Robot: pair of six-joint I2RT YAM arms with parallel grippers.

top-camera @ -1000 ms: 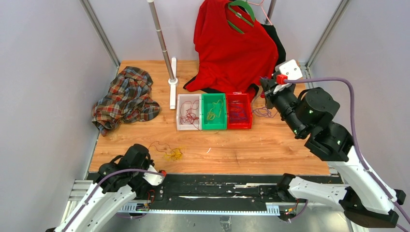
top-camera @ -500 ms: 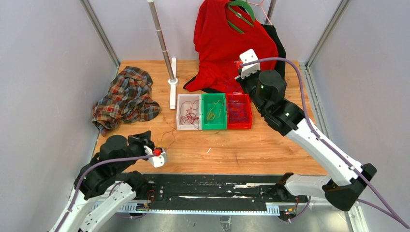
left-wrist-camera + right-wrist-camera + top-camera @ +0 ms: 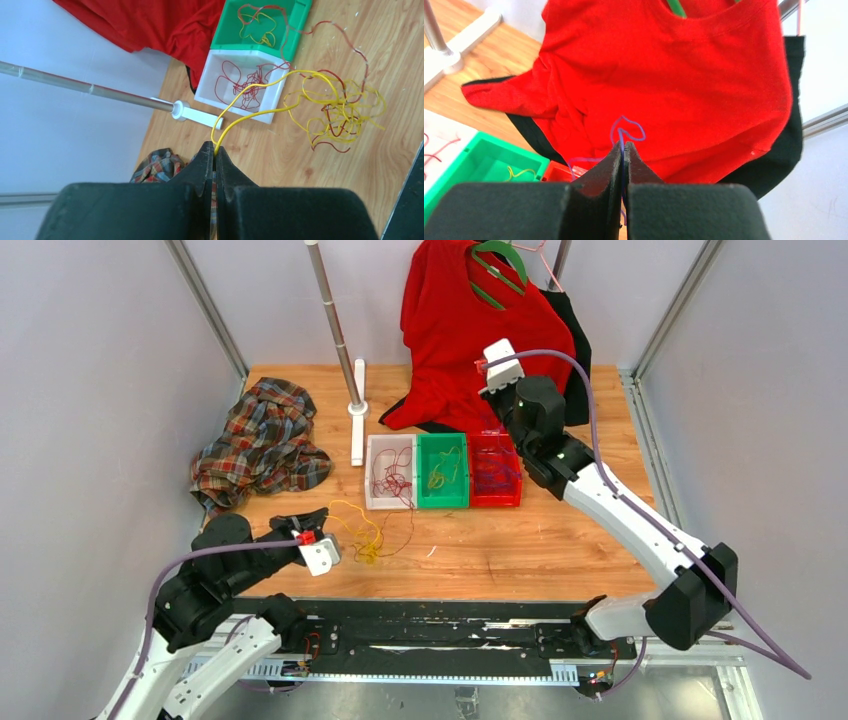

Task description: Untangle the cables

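left pincer (image 3: 214,148): shut tight on one thin yellow cable (image 3: 250,90), which loops out from the tips toward the messy bit

messy bit: a clump of thin yellow and dark red cables (image 3: 336,112), lying on the wooden counter (image 3: 560,550) just in front of the bins, on the left arm's side

right pincer (image 3: 623,147): pinched together on a thin purple cable (image 3: 628,131), held up in front of the red T-shirt (image 3: 684,75), roughly over the far end of the red bin

bins: three in a row, sides touching, mid-counter

white plastic bin (image 3: 369,472): leftmost, dark red wires (image 3: 391,480) inside

green plastic bin (image 3: 442,504): middle one, a few yellow wires (image 3: 438,476) in it

red plastic bin (image 3: 495,502): rightmost, purple wires (image 3: 493,475) in there, kinda hard to make out

plaid shirt (image 3: 260,445): crumpled heap at the far left of the counter, well apart from the cables
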